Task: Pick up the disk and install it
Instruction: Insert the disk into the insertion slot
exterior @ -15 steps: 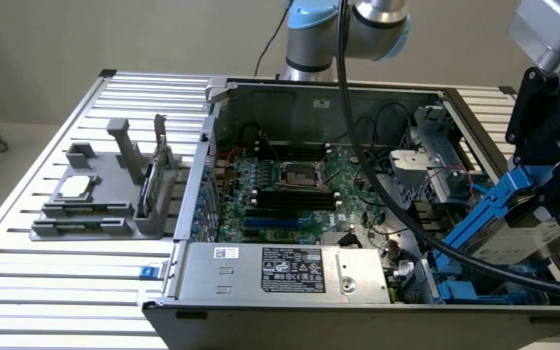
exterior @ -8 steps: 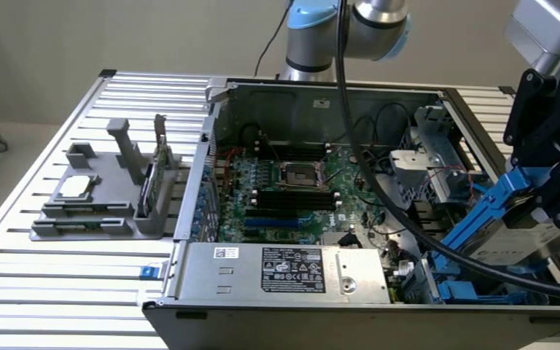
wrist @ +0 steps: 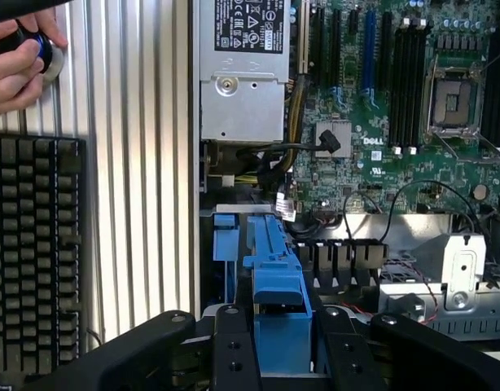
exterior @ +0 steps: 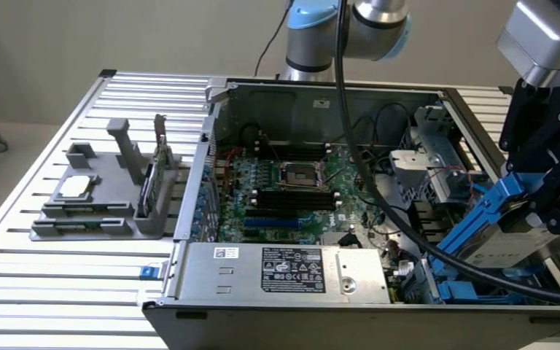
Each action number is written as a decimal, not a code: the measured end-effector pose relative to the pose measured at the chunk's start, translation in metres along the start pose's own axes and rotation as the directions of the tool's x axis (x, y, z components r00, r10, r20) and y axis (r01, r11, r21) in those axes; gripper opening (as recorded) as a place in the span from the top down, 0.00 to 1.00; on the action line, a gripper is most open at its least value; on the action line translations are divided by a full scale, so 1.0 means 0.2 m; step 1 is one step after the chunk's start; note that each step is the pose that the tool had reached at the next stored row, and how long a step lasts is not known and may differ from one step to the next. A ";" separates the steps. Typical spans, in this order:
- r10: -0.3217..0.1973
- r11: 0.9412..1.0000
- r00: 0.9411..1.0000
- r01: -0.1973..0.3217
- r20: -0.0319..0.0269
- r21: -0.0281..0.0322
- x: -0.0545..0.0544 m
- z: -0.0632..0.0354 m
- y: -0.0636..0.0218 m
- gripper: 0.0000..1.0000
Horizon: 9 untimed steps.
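Note:
The disk (exterior: 507,235), a silver-grey drive in a blue carrier frame, hangs tilted over the open computer case (exterior: 358,324) at the exterior view's right, near the case's front corner. My gripper (exterior: 545,208) is shut on it from above. In the wrist view the disk's blue carrier (wrist: 281,326) sits between my two black fingers (wrist: 236,350), with the gripper (wrist: 287,362) over the case's blue drive-bay rails (wrist: 230,244). The lower end of the disk is close to blue bay parts (exterior: 455,288) inside the case; whether they touch is unclear.
A grey labelled power-supply box (exterior: 280,270) lies along the case's front, and the green motherboard (exterior: 290,189) fills its middle. Black cables (exterior: 397,219) loop across the case. A grey fixture (exterior: 95,200) stands on the slatted table. A keyboard (wrist: 34,244) and a hand (wrist: 14,57) are beside the case.

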State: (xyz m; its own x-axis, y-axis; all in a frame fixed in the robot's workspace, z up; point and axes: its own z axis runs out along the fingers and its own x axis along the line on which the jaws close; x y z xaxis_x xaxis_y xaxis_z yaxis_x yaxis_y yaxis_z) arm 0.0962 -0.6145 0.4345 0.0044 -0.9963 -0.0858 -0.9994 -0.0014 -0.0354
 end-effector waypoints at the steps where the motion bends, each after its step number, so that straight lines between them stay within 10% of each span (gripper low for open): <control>1: 0.000 1.000 1.000 0.000 0.000 0.000 0.00 0.002 0.000 0.67; 9: -0.002 1.000 1.000 0.002 0.000 -0.001 0.01 0.020 0.001 0.67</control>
State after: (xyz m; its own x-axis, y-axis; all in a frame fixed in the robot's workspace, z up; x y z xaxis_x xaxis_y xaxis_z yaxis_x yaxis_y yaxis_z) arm 0.0962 -0.6152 0.4304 0.0066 -0.9963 -0.0857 -0.9994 -0.0036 -0.0349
